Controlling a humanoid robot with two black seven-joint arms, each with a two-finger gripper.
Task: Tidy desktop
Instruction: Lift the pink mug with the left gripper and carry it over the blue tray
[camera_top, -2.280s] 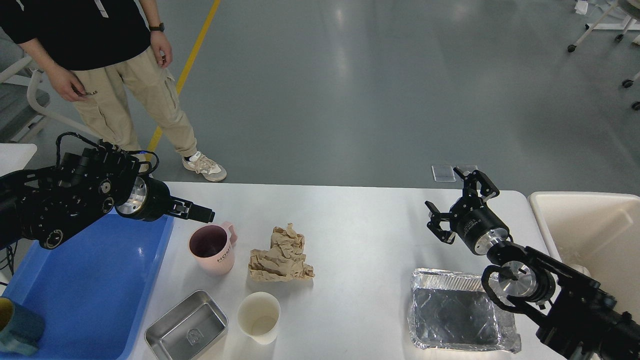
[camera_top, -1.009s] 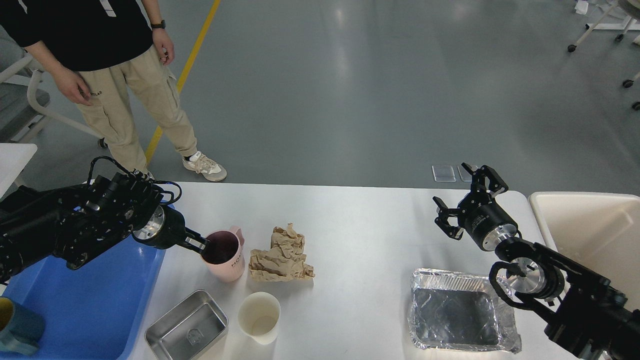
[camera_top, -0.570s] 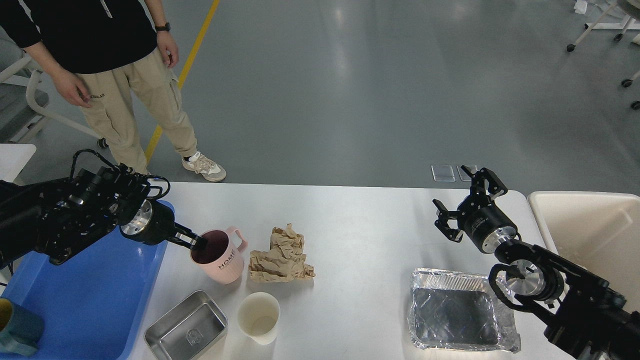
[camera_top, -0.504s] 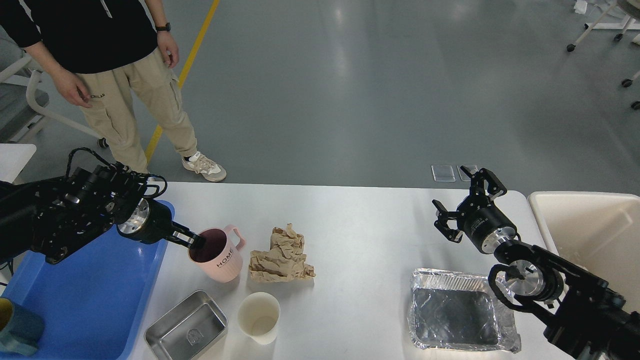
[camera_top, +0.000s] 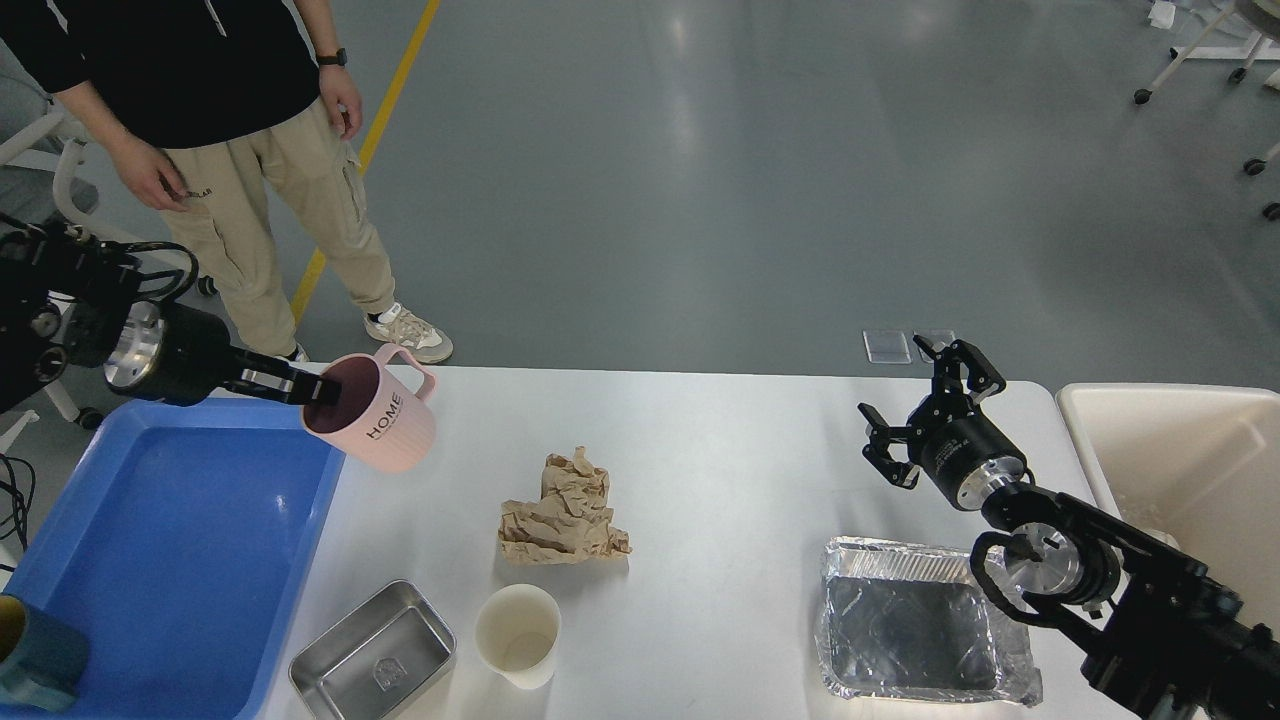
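One pink mug (camera_top: 377, 417) reading "HOME" hangs tilted in left gripper (camera_top: 318, 391).

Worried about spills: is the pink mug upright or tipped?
Tipped: the pink mug hangs from the left gripper, mouth leaning toward the blue tray.
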